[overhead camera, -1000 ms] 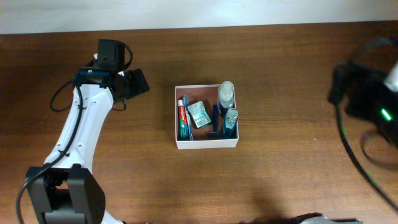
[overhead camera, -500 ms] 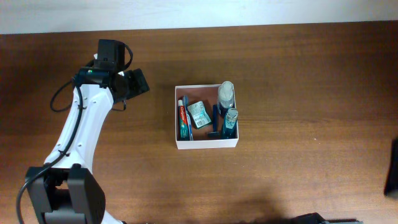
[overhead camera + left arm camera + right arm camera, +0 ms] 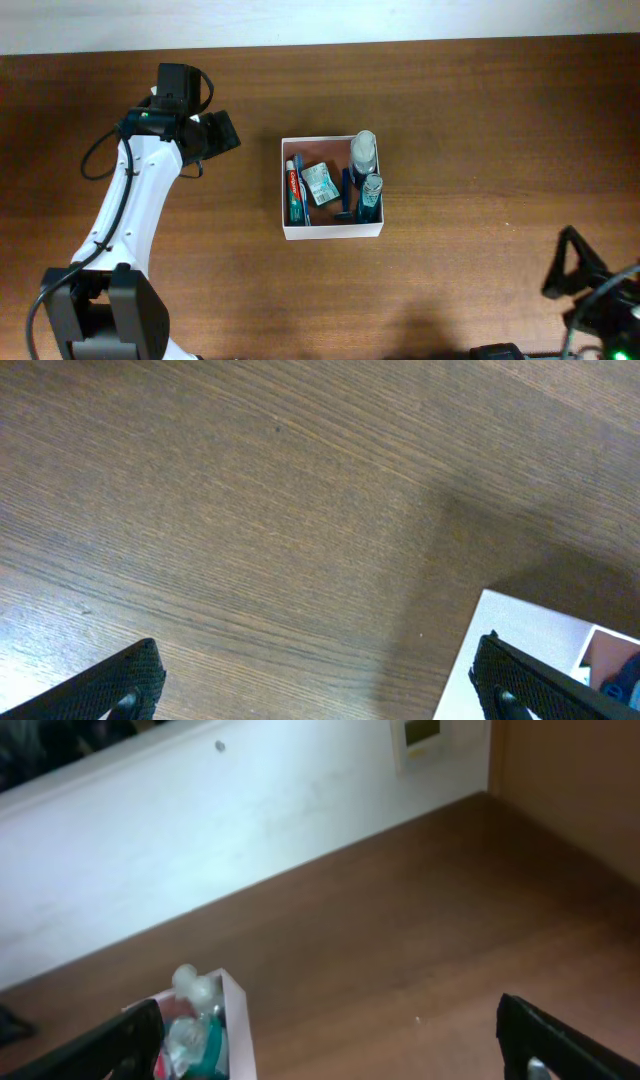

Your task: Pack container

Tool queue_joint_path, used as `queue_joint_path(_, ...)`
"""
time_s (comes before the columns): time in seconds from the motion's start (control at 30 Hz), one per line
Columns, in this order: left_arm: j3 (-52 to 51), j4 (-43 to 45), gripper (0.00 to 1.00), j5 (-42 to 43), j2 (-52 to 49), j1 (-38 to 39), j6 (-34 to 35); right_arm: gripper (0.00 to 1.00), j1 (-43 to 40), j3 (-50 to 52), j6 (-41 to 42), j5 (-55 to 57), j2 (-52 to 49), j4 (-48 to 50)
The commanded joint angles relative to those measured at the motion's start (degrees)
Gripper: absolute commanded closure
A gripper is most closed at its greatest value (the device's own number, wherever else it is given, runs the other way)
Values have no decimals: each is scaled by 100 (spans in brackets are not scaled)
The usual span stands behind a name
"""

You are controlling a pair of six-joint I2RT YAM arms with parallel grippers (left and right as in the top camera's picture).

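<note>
Brown wooden table [image 3: 450,120], white container [image 3: 331,231] resting on it

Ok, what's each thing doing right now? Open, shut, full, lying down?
Container, open-topped, partly full.
Toothpaste, lying flat inside.
Packet, lying flat inside.
Razor, lying inside.
Big bottle, inside, capped.
Small bottle, inside, capped.
Left gripper, open, empty.
Right gripper, open, empty.

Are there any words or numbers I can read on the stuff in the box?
Little in the container is readable.
toothpaste tube: "Colgate".
green-white packet: marks blurred.
bottles: labels too small to read.
</note>
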State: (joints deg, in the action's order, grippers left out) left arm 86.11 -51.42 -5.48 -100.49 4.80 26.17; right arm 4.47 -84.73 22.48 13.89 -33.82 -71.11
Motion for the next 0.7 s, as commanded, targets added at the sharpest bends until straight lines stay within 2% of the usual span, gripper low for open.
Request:
queue_joint_path(0.0,90,-7,1,-37,109,-9,-31,2,-55,1069,44,-59,505,721)
queue_joint_path(0.37,90,-7,1,-37,109,-9,-31,2,-280,4253,-24,-516,1878,3901)
queue_joint_path(0.67,90,-9,1,-37,109,-9,-31,2,-459,6011,-1038,-1355,2667,6402)
